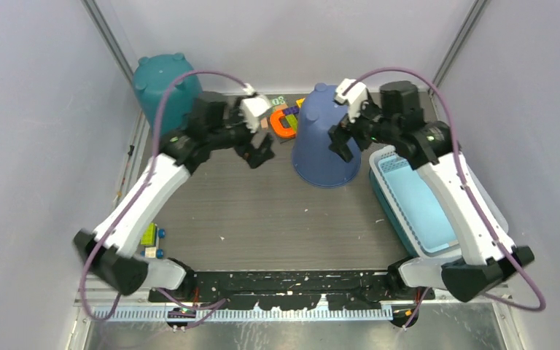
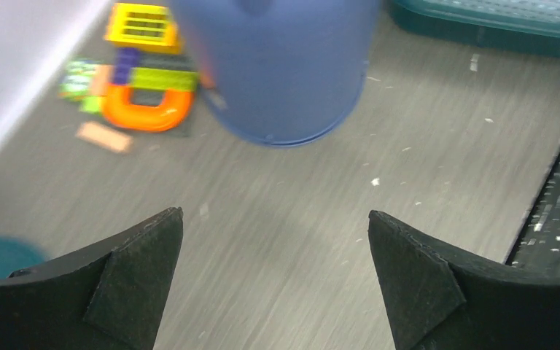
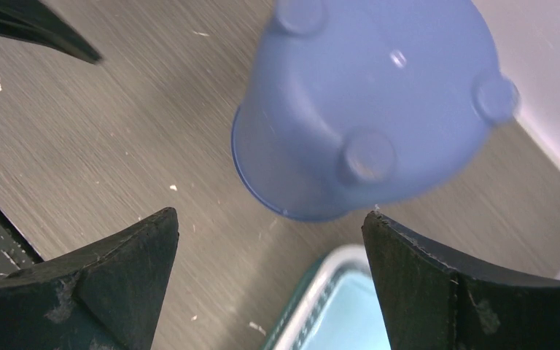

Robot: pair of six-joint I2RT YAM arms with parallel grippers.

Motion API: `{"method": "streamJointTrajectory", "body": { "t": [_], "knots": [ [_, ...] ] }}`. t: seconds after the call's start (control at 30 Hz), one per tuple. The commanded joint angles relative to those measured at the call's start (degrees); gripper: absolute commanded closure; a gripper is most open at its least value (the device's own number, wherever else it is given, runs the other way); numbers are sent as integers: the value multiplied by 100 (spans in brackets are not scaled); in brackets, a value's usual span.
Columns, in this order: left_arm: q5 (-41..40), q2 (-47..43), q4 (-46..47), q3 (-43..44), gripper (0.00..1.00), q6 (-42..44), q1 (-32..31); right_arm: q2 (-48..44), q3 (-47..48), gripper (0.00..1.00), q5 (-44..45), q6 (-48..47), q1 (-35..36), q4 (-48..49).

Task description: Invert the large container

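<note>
Toward the far edge of the worktop [image 1: 262,211], a little right of the middle, the large blue container [image 1: 321,149] stands upside down. Its wide rim is on the grey surface and its base faces up, and the right wrist view shows the round feet on that base [image 3: 368,157]. Both wrist views are blurred, so it only seems to sit flat; I cannot be sure that the whole rim touches. The left gripper [image 1: 257,153] hangs to the left of the container, clear of it, with its jaws spread wide and nothing between them. Its own camera looks past the two black fingers [image 2: 127,273] at bare worktop, with the container [image 2: 284,65] beyond. The right gripper [image 1: 341,144] is just beside the container's right flank and is also wide open and empty. From its wrist, the container [image 3: 364,95] lies beyond the fingertips [image 3: 127,262] and apart from them. A teal basket [image 1: 390,211] with a pale blue inside sits along the right edge, close to the container's rim. A cluster of bright toys [image 1: 286,120], one of them an orange U-shaped piece [image 2: 142,109], lies against the far edge between the two grippers. A teal container [image 1: 162,84] stands in the far left corner. A small yellow-green block [image 1: 149,235] lies near the left edge, beside the left arm.
</note>
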Motion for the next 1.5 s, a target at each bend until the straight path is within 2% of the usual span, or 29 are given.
{"method": "streamJointTrajectory", "body": {
  "t": [0.0,0.2,0.37,0.53,1.0,1.47],
  "knots": [
    [-288,-1247,-143,-637,0,510,714,503,101,0,1294,211,686,1383],
    [-859,-2069,-142,-1870,0,713,1440,1393,324,0,2730,201,1355,2191],
    [-1151,-2485,203,-2533,0,571,1460,1693,-63,0,3061,278,1389,2364],
    [-1204,-2647,438,-2722,0,418,1469,1600,-588,0,3532,91,1355,2470],
    [-1223,-2663,471,-2814,0,348,1487,1308,-846,3,3166,-62,348,2101],
    [-1248,-2647,524,-2879,0,311,1522,2321,-195,3,3186,-138,-561,2462]
  ]
}}
